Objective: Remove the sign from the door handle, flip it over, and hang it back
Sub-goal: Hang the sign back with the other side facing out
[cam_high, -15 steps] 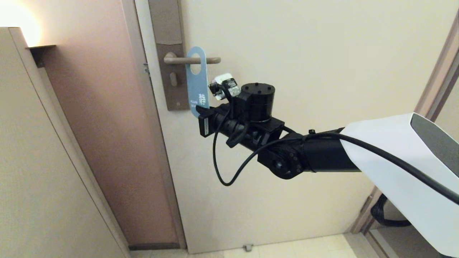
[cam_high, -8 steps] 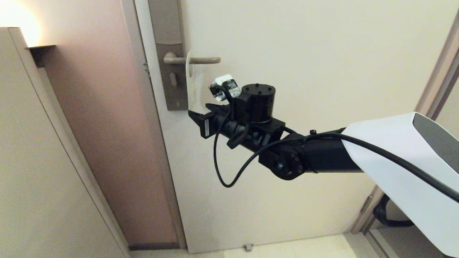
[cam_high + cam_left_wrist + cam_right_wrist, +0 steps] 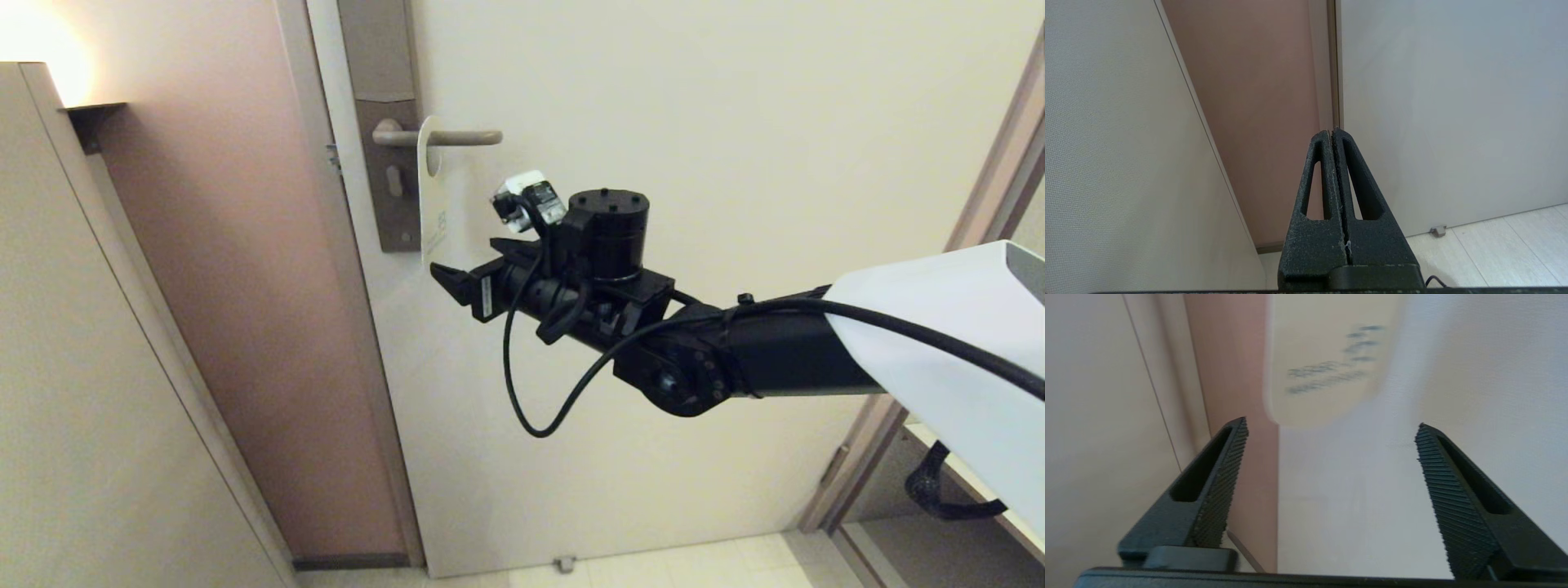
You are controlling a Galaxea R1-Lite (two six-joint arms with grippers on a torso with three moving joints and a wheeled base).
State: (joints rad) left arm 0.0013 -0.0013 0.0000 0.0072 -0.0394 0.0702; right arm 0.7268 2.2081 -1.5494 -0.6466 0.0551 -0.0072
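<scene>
right arm: reaches in from the right of the head view, forearm running up and leftward toward the door [image 3: 653, 122], wrist roughly level, fingers pointing left at the latch side.
right gripper [image 3: 447, 276]: jaws wide apart, nothing between them. In the right wrist view both ribbed fingers [image 3: 1224, 486] stand spread with only door and wall in the gap.
gripper vs sign: tip sits just under and slightly right of the sign's lower end, no contact visible. From the wrist camera the card's rounded end hangs ahead of the fingers, clear of both.
sign [image 3: 430, 192]: hanging on the door handle [image 3: 457, 137], lever through its hole, white side showing, card turned partly edge-on to the head camera. Small printed text on the lower part, blurred, can't read it in either view.
sign, wrist view [image 3: 1327, 363]: pale face with a few lines of dark print, motion-blurred.
door handle: horizontal lever on a tall narrow backplate [image 3: 390, 147], keyhole below the lever, at the door's left edge.
left arm: not in the head view. Its own camera looks at the door's lower edge, the pinkish wall and the floor [image 3: 1494, 249].
left gripper [image 3: 1333, 134]: fingers pressed together, nothing between them, pointing at the seam between door and wall.
surroundings: beige panel [image 3: 98, 367] at the left, black cable [image 3: 522, 384] looping under the right wrist, small doorstop [image 3: 563, 563] at the foot of the door.
</scene>
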